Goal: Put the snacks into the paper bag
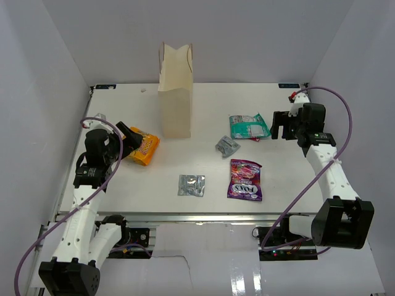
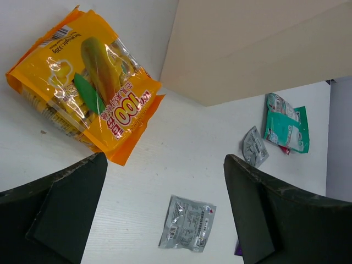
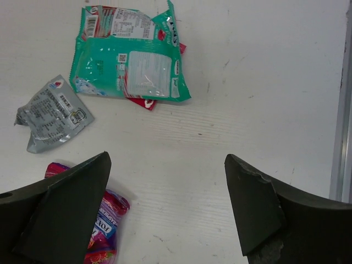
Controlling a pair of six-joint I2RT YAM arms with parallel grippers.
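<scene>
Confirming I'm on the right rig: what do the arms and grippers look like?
The left arm and right arm are white links with bulky black joints; a purple cable loops along each. The left gripper and right gripper have wide, flat, matte black fingers, scuffed pale along the edges. A red fitting sits where the right arm's cable ends.

A white table (image 1: 142, 191) sits boxed in by plain white walls (image 1: 247, 37) at back and both sides, a metal rail (image 1: 197, 218) along its near edge
</scene>
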